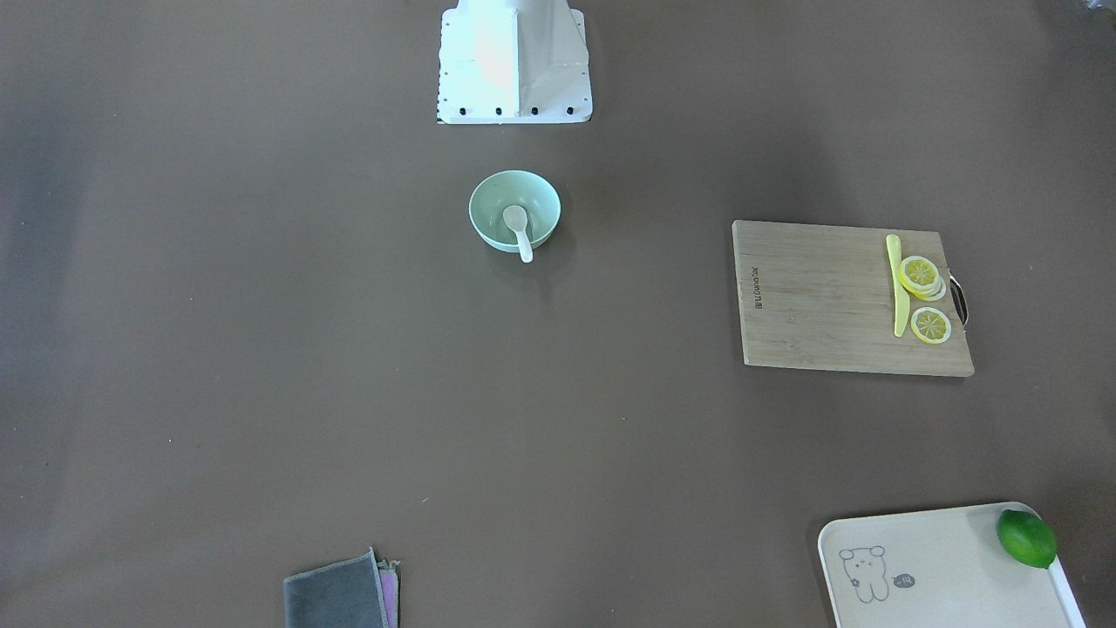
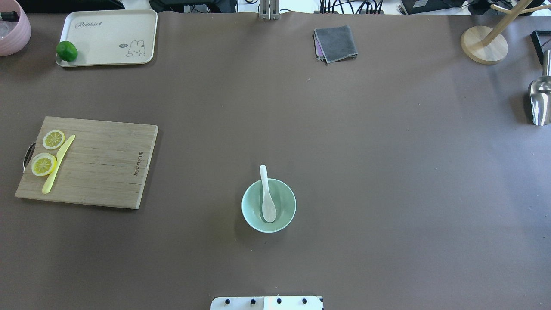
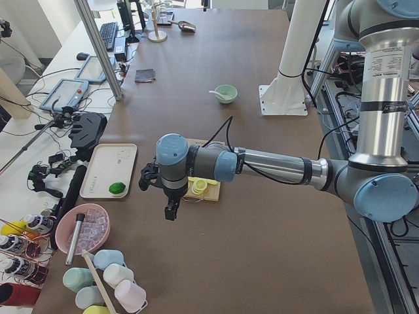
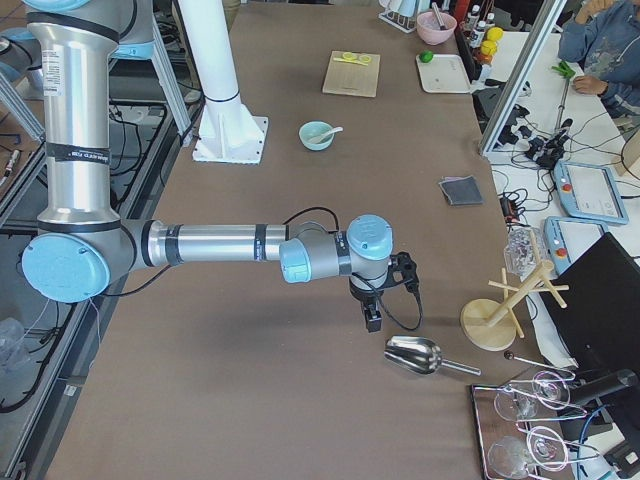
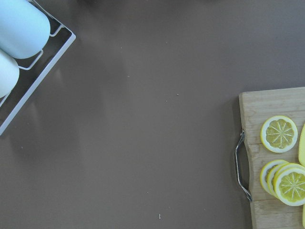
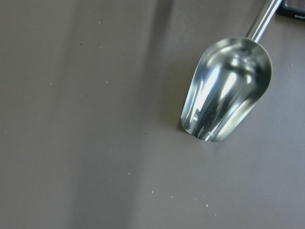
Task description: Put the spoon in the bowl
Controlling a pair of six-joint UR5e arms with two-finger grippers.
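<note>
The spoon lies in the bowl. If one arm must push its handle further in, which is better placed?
Left, narrowly. The left end effector hangs by the cutting board, the right end effector by the scoop, both far off; the spoon leans its handle to the robot's left.

Overhead and front-facing views look steeply down from opposite table [image 2: 387, 172] sides, sharing the bowl [image 2: 287, 207] mid-frame. Side views look lengthwise; wrist cameras sit close, facing down.

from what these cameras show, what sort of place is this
Most likely a robotics lab workstation, not a real kitchen. The left arm and right arm reach over a brown table, a teach pendant sits beside it, and props like the bowl and cutting board look staged.
</note>
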